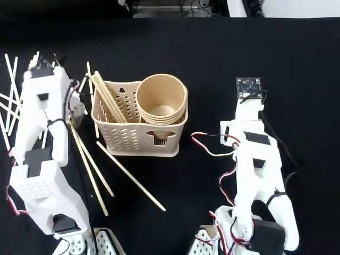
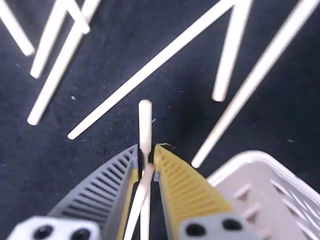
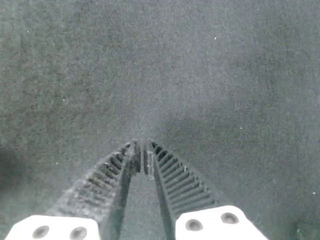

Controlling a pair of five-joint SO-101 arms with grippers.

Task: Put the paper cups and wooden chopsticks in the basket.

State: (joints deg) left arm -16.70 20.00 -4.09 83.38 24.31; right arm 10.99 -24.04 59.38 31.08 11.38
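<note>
A beige slotted basket [image 1: 139, 133] stands mid-table. Its right compartment holds a stack of paper cups [image 1: 161, 98], and several wooden chopsticks [image 1: 109, 98] lean in the left one. My left gripper [image 2: 146, 150] is shut on a wooden chopstick [image 2: 145, 117] whose tip sticks out past the fingertips, just beside the basket's corner [image 2: 260, 185]. More loose chopsticks [image 2: 150, 67] lie on the black cloth beyond it. My right gripper [image 3: 142, 147] is shut on nothing above bare cloth, right of the basket.
Loose chopsticks [image 1: 90, 170] lie in front of the basket [image 1: 130, 175], beside the left arm and scattered at the table's left edge [image 1: 9, 101]. The right arm [image 1: 252, 143] with its red and white wires stands on the right.
</note>
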